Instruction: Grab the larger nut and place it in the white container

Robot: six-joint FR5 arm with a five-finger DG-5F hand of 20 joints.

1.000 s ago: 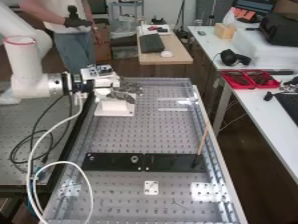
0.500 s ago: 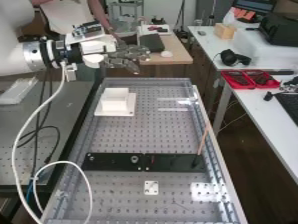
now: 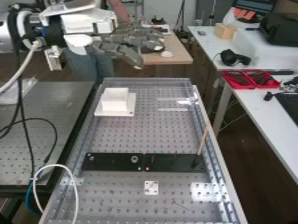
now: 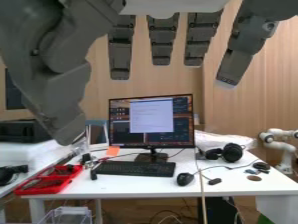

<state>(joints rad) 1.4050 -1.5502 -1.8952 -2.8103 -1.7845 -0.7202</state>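
White container (boxy), upright on bench

Robotics lab, perforated bench, monitor

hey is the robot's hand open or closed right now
Open. In the wrist view, the hand has its fingers straight and apart, and nothing lies between them and the thumb.

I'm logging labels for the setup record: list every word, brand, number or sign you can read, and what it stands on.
No text can be read for certain.
Monitor: any writing too small to read.
Keyboard: key markings too small to read.
White container: no readable label.
Black bar: no readable label.
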